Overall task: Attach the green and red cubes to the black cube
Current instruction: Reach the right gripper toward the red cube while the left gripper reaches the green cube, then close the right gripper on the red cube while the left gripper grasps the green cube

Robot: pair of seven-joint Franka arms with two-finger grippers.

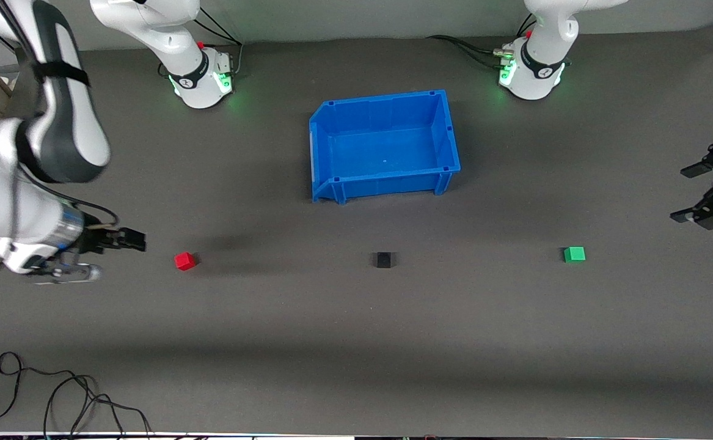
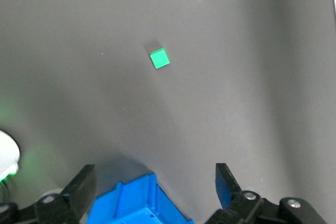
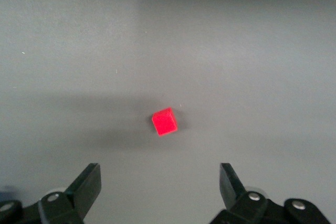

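No writing is seen. The right gripper [image 1: 96,255] is held wide by the red cube [image 1: 184,261], the left gripper [image 1: 707,190] wide at its table edge.

High front camera, two wrist cameras.

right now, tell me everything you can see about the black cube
The black cube is small, plain and matte, sitting flat on the dark grey table, nearer to the front camera than the blue bin. It lies between the red cube and the green cube, apart from both. Nothing touches it but the table.
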